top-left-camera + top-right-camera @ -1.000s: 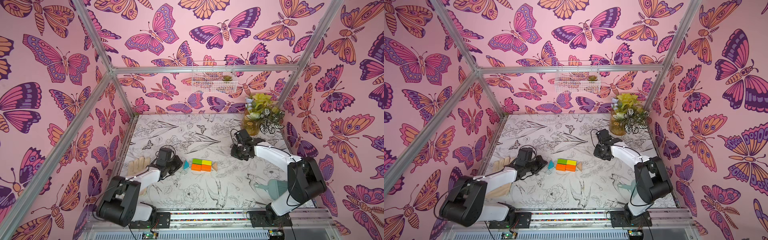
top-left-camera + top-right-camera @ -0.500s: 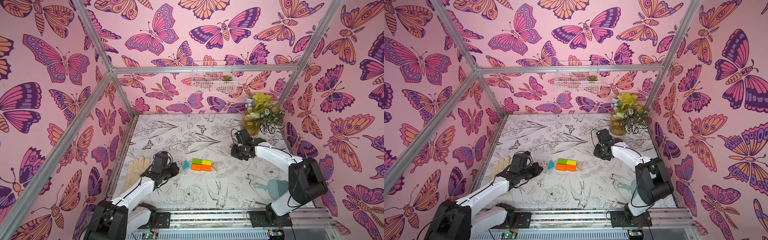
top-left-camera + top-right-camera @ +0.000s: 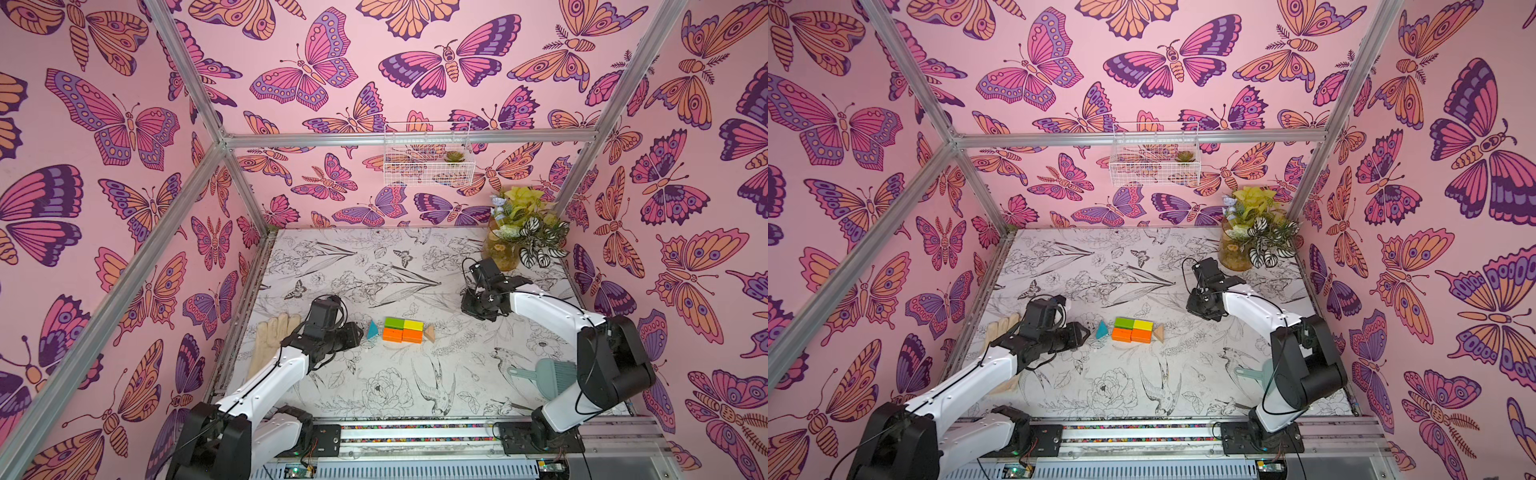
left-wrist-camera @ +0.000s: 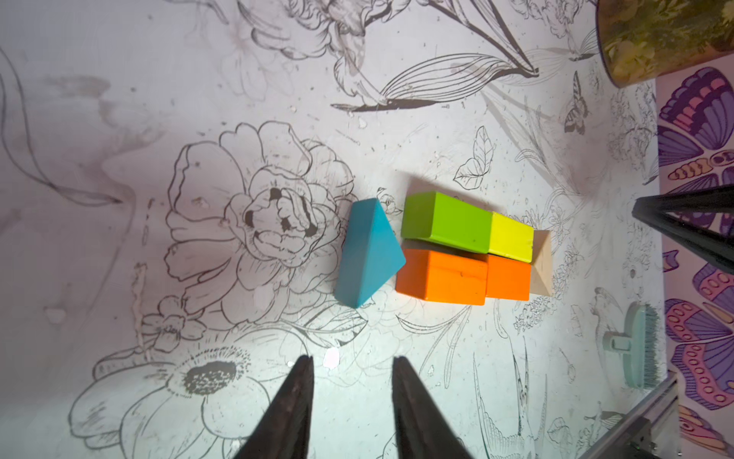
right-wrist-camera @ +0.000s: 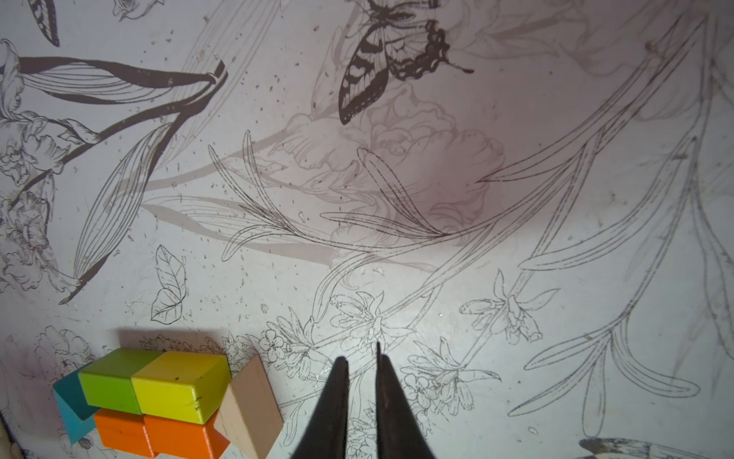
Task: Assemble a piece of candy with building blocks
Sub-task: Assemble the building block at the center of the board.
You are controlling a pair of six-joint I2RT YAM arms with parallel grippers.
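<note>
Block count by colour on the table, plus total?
orange blocks: 2
green block: 1
yellow block: 1
teal wedge: 1
tan wedge: 1
Total: 6

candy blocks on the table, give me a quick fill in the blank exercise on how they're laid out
1. The green block lies end to end with the ___ block.
2. The teal wedge sits at the end nearest the ___ pincer.
3. The two near-row blocks, closer to the robot's bases, are both ___.
Missing words: yellow; left; orange.
</note>
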